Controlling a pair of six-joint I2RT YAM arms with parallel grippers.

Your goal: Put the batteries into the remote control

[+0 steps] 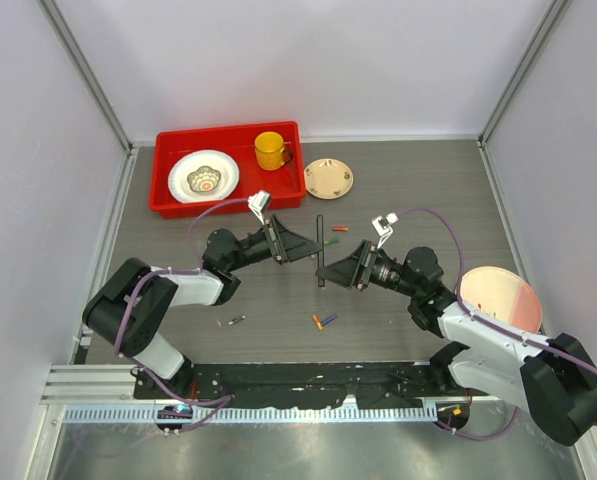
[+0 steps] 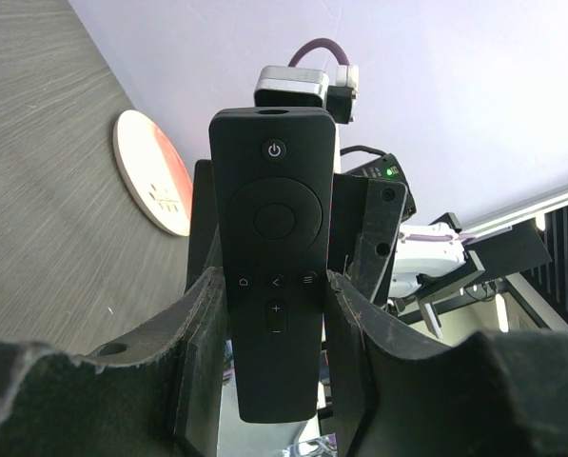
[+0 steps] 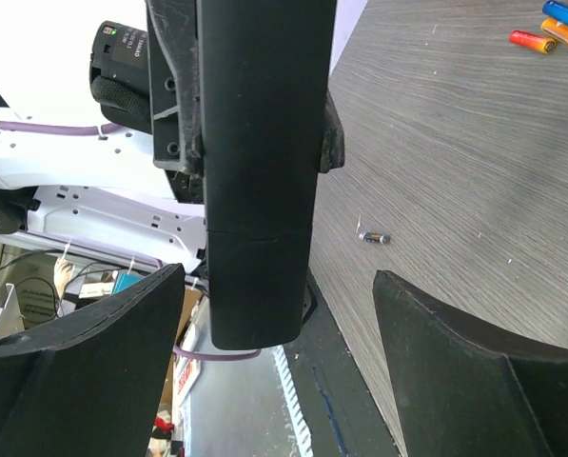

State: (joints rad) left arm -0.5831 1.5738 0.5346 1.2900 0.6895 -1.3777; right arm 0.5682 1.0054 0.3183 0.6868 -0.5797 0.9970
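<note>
The remote control [image 1: 319,250] is a slim black bar held above the table, and my left gripper [image 1: 308,246] is shut on it. In the left wrist view its button face [image 2: 274,238] sits clamped between both fingers [image 2: 203,333]. My right gripper [image 1: 330,272] faces it from the other side and is open. The remote's plain back [image 3: 260,162], crossed by a seam, hangs between the spread fingers [image 3: 455,362], nearer the left one and touching neither. Loose batteries lie on the table: orange [image 1: 318,321], purple [image 1: 329,319], green [image 1: 330,241], red [image 1: 339,229] and a dark one [image 1: 236,321].
A red tray [image 1: 168,170] at the back left holds a white dish [image 1: 203,176] and a yellow mug [image 1: 270,150]. A beige saucer [image 1: 329,178] lies beside it. A pink plate [image 1: 498,298] sits at the right, near my right arm.
</note>
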